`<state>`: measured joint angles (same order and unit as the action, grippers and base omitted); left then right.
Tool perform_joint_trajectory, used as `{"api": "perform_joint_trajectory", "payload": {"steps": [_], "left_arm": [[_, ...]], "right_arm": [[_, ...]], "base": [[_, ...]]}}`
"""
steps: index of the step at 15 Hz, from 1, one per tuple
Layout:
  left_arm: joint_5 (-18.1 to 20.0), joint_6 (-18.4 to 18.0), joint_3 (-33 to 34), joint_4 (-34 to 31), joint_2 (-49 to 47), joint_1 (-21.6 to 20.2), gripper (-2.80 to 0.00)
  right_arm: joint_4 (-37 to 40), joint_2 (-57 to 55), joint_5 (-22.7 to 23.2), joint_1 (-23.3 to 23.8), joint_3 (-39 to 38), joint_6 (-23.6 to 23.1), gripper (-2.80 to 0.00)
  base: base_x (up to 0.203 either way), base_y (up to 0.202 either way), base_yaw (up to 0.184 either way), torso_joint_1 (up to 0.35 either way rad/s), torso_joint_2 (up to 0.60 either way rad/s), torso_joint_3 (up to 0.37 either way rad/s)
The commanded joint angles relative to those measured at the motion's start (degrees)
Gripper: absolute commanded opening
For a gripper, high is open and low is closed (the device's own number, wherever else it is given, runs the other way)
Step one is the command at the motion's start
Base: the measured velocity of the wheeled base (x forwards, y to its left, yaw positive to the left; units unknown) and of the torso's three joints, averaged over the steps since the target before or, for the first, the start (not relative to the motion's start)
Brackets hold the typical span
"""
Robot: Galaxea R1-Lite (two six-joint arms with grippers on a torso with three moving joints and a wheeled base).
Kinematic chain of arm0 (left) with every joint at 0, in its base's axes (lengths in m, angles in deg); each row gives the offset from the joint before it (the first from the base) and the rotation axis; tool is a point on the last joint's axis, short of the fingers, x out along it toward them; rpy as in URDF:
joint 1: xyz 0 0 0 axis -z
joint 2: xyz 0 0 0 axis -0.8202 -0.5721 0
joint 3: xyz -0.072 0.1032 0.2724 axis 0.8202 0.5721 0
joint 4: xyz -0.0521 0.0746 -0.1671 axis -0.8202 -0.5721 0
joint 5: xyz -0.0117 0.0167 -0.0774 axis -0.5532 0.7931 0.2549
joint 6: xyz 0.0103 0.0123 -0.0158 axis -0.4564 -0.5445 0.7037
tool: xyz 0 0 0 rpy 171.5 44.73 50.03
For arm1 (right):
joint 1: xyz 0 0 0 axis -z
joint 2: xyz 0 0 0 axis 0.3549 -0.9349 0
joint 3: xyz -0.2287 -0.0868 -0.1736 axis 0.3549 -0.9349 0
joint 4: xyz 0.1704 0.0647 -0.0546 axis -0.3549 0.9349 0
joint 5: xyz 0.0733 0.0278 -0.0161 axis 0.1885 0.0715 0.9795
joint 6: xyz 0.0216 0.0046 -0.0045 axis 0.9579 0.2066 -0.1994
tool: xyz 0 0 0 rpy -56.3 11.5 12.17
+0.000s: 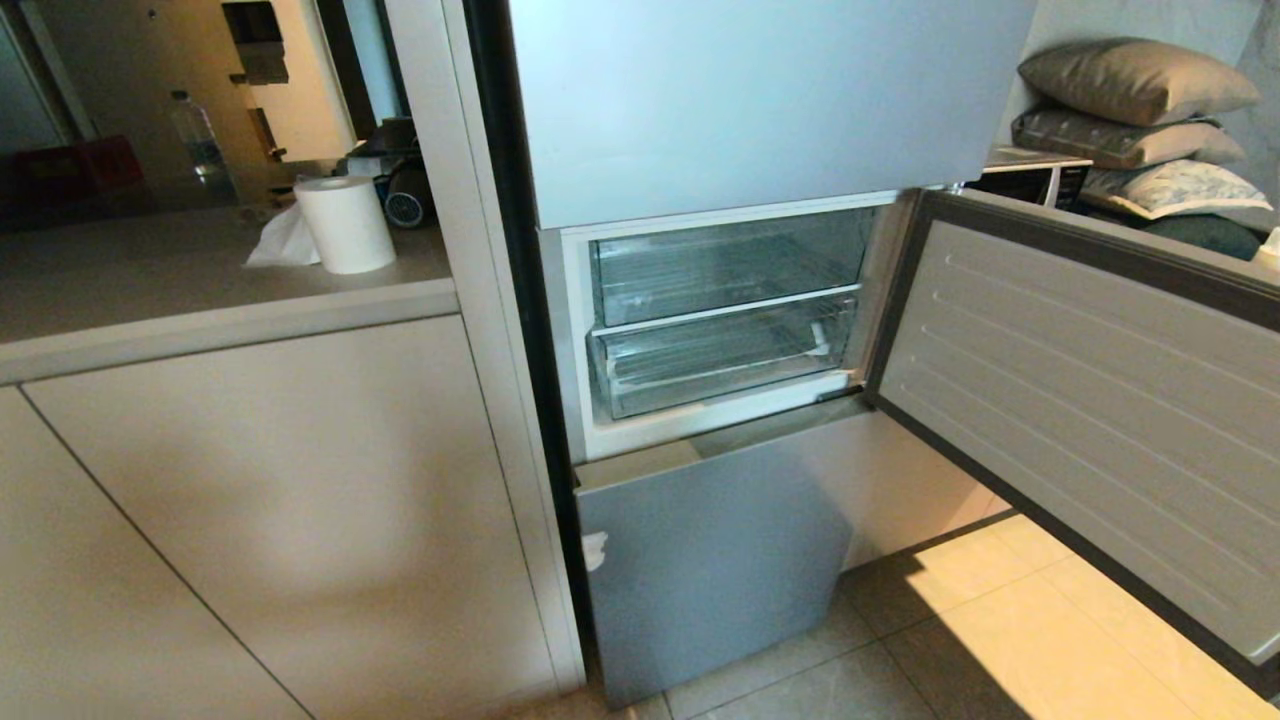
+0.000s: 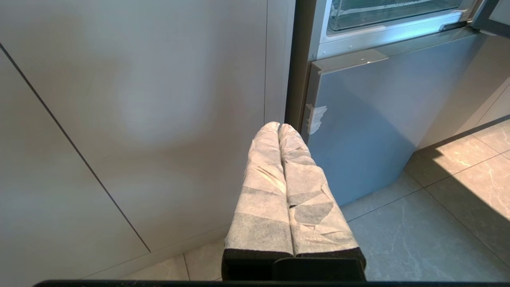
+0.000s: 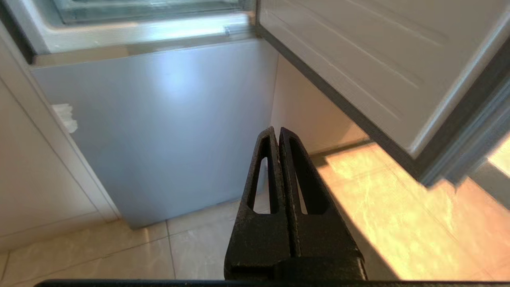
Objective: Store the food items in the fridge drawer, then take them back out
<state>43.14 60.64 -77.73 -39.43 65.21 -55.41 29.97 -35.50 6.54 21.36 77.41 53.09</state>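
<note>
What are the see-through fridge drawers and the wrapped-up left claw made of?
The upper drawer and lower drawer look like clear hard plastic: you see straight through them and they glint. The left claw seems wrapped in whitish, crinkly paper or cloth tape, with black underneath.

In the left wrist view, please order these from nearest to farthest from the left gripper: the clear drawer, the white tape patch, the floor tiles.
From the left gripper, shut:
1. Floor tiles, directly below the fingers.
2. White tape patch, on the lower fridge door's edge, ahead.
3. Clear drawer, higher up, inside the open compartment.
</note>
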Motion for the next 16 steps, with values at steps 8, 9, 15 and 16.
{"api": "perform_joint_trajectory", "payload": {"steps": [8, 9, 15, 16], "left_arm": [[-0.02, 0.02, -0.04, -0.02, 0.0, -0.05, -2.8], [-0.02, 0.02, -0.04, -0.02, 0.0, -0.05, -2.8], [-0.02, 0.02, -0.04, -0.02, 0.0, -0.05, -2.8], [-0.02, 0.02, -0.04, -0.02, 0.0, -0.05, -2.8]], "right_arm": [[-10.45, -39.24, 3.98, 19.87, 27.23, 21.33, -2.8], [-16.09, -43.17, 6.06, 26.41, 28.19, 22.46, -2.8], [-37.43, -62.63, 16.62, 54.07, 40.08, 32.72, -2.8], [-39.04, -65.05, 16.98, 55.75, 40.98, 34.19, -2.8]], "base": [[0.0, 0.0, 0.0, 0.0, 0.0, 0.0], [0.0, 0.0, 0.0, 0.0, 0.0, 0.0], [0.0, 0.0, 0.0, 0.0, 0.0, 0.0], [0.0, 0.0, 0.0, 0.0, 0.0, 0.0]]}}
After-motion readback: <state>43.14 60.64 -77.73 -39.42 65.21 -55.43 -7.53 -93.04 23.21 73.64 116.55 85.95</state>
